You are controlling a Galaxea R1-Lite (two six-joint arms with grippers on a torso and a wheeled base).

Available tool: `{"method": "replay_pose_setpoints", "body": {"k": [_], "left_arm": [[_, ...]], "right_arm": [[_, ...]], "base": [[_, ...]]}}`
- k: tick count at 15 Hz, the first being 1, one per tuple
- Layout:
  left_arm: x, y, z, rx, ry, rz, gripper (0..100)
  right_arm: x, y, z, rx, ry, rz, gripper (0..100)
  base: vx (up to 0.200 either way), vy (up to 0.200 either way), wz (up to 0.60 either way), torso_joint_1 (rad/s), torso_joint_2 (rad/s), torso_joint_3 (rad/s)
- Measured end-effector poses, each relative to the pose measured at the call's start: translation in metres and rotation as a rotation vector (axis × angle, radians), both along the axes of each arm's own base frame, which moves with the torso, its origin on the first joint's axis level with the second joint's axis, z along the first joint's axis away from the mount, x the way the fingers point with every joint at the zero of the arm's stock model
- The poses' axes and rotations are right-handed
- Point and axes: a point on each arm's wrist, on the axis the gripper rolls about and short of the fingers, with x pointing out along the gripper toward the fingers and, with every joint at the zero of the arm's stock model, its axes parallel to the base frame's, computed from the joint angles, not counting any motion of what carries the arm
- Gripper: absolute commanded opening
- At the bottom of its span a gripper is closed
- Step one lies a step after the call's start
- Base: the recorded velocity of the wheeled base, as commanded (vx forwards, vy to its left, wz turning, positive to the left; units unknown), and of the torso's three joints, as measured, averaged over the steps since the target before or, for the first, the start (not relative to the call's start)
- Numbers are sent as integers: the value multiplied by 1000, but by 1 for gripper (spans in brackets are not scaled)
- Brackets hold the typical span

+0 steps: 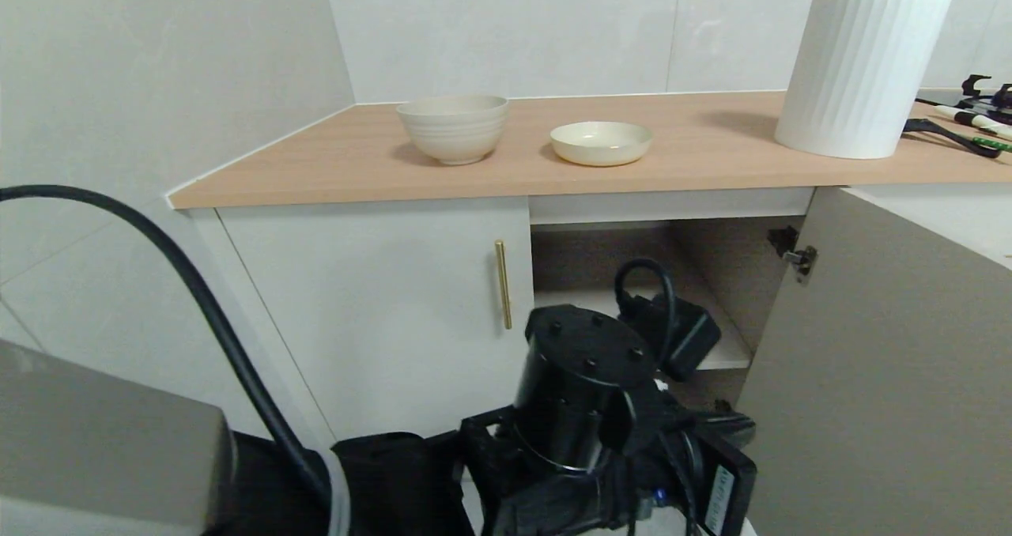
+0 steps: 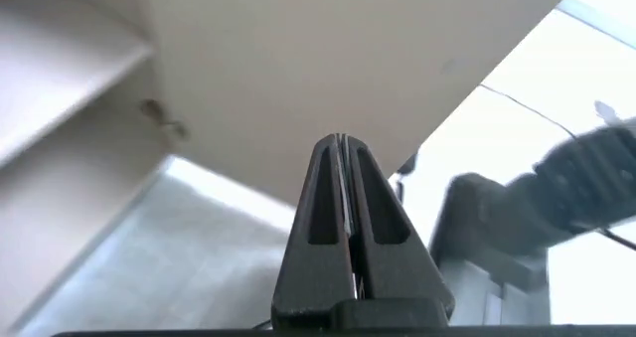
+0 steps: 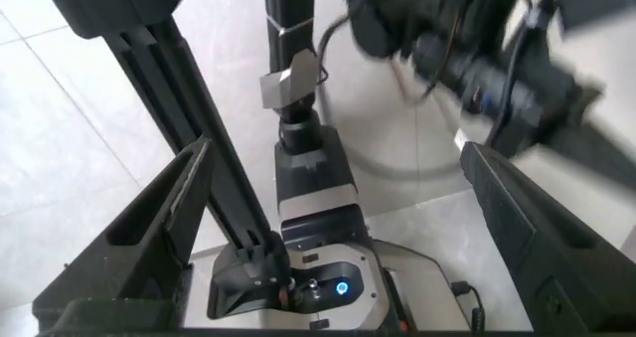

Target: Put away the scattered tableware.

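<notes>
**Tableware awaiting storage above an open cabinet.**
The bowl [image 1: 453, 129] and, to its right, the shallow dish [image 1: 601, 142] stand apart on the countertop [image 1: 316, 164]. Below, the cabinet door [image 1: 870, 362] stands open, presumably to receive them (no print is legible on either). The left gripper [image 2: 341, 178] is pressed together and empty; the right gripper [image 3: 336, 148] is spread wide and empty.
</notes>
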Motion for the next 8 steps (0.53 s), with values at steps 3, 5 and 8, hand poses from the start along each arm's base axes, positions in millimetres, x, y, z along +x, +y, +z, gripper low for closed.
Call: {"method": "replay_pose_setpoints", "body": {"k": [3, 5, 8], "left_arm": [[19, 47, 25, -41, -29, 117, 0], [34, 96, 44, -72, -59, 249, 0], [39, 160, 60, -99, -99, 419, 0]], "right_arm": [[18, 12, 5, -37, 62, -36, 100], [35, 24, 11, -67, 101, -80, 100], [68, 46, 31, -94, 125, -135, 100]], "base": [[0, 0, 0, 0, 0, 0], [0, 0, 0, 0, 0, 0], [0, 0, 0, 0, 0, 0]]}}
